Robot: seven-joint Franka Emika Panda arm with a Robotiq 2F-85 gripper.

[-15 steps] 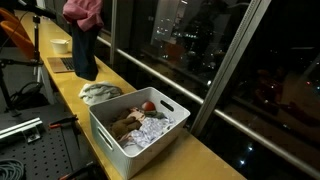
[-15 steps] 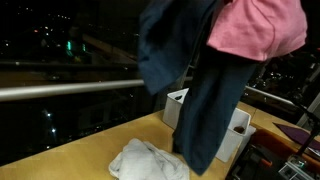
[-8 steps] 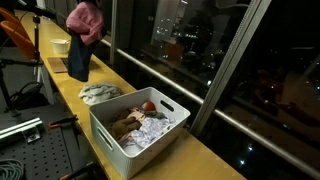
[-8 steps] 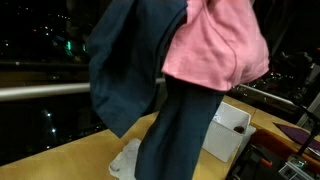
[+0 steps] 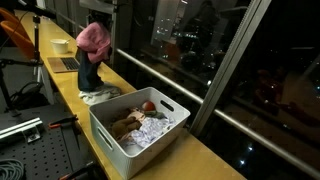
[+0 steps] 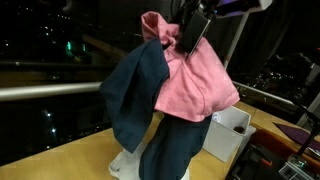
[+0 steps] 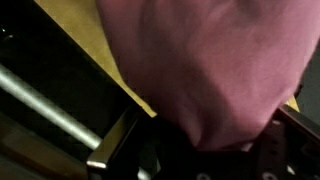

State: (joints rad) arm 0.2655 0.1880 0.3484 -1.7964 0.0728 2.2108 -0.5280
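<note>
My gripper (image 6: 190,25) is shut on a bundle of clothes: a pink garment (image 6: 195,85) and a dark blue garment (image 6: 140,100) that hangs below it. In an exterior view the pink garment (image 5: 95,40) and the blue one (image 5: 90,75) hang low over a grey-white cloth (image 5: 100,94) on the wooden counter (image 5: 60,85). The grey-white cloth (image 6: 125,165) also shows under the blue garment. In the wrist view the pink fabric (image 7: 210,60) fills the upper middle of the frame, and the jaws show at the lower left and lower right.
A white bin (image 5: 140,125) with clothes and a red item stands on the counter, also seen as a white bin (image 6: 228,135). A bowl (image 5: 61,45) and an open laptop lie farther back. Window glass and a rail (image 6: 60,88) border the counter.
The gripper has come down with the clothes bundle. The blue garment now hangs lower, its bottom reaching the grey-white cloth on the counter.
</note>
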